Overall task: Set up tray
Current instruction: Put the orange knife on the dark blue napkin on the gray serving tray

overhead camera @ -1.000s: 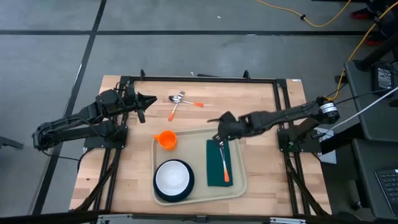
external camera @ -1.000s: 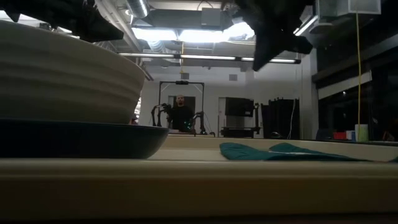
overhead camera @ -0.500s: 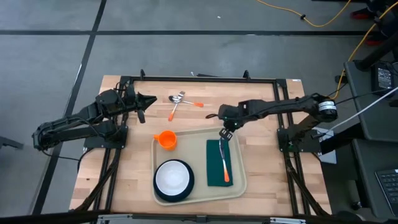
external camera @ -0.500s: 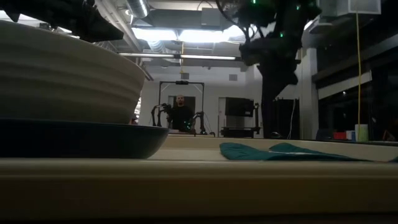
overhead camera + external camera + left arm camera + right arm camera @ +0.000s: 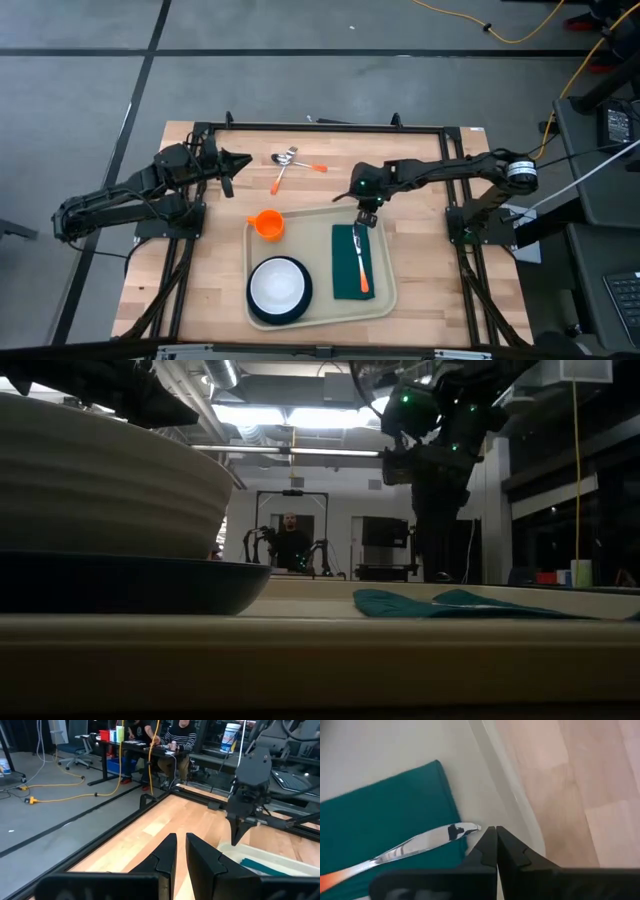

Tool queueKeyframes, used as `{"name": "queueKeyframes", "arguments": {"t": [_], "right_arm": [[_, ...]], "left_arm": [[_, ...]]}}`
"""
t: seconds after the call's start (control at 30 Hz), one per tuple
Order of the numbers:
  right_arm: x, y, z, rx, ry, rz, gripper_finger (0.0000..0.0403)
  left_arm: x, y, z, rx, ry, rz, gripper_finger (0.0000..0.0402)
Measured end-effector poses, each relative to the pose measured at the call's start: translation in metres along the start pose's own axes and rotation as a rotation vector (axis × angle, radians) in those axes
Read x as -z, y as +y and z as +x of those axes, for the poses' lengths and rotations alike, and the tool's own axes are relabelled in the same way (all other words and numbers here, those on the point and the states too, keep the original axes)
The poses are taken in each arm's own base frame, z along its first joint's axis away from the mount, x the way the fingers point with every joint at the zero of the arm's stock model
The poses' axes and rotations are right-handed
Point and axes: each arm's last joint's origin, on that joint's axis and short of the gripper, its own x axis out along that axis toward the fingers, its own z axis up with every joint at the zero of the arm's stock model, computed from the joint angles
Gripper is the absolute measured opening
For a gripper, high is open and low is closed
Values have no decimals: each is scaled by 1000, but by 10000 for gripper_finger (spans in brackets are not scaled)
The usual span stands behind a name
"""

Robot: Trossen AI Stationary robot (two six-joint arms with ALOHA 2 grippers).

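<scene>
— Beige plastic, that tray (image 5: pixel 385 262); where does it sit against the right gripper (image 5: pixel 363 218)?

— Directly under it and stretching away toward the table's near edge; the gripper points down over the tray's far rim, its two fingers (image 5: pixel 496 851) pressed together with nothing between them.

— And what lies closest to the tips?

— A green napkin (image 5: pixel 343 270) just below and nearward of the gripper, inside the tray; a knife (image 5: pixel 359 261) with an orange handle rests on the cloth, its metal blade end nearest the fingertips — in the right wrist view the blade tip lies just beside them, whether touching I cannot tell.

— Anything else in the tray?

— An orange cup (image 5: pixel 267 224) off to the gripper's left-arm side, at the tray's far corner; a white bowl (image 5: pixel 278 284) on a dark plate (image 5: pixel 256 309) further nearward of that.

— Outside it?

— Two orange-handled utensils (image 5: pixel 288 165) on the wooden table (image 5: pixel 420 165), beyond the right gripper toward the far edge, crossing each other.

— The left gripper (image 5: pixel 237 159)?

— Well apart from the tray, waiting over the table's left side; its fingers (image 5: pixel 167 851) stand nearly together with a thin gap, holding nothing.
</scene>
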Motion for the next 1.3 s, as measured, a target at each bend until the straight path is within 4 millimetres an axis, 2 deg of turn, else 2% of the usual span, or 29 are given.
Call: {"name": "queueKeyframes", "arguments": {"t": [0.3, 0.5, 1.3], "right_arm": [[-1, -5, 40, -8, 55, -47, 0], [2, -7, 53, -28, 96, -50, 0], [-1, -6, 53, -37, 64, -136, 0]], "left_arm": [[0, 0, 0, -13, -2, 0, 33], [0, 0, 0, -13, -3, 0, 33], [0, 1, 0, -28, -5, 0, 33]]}}
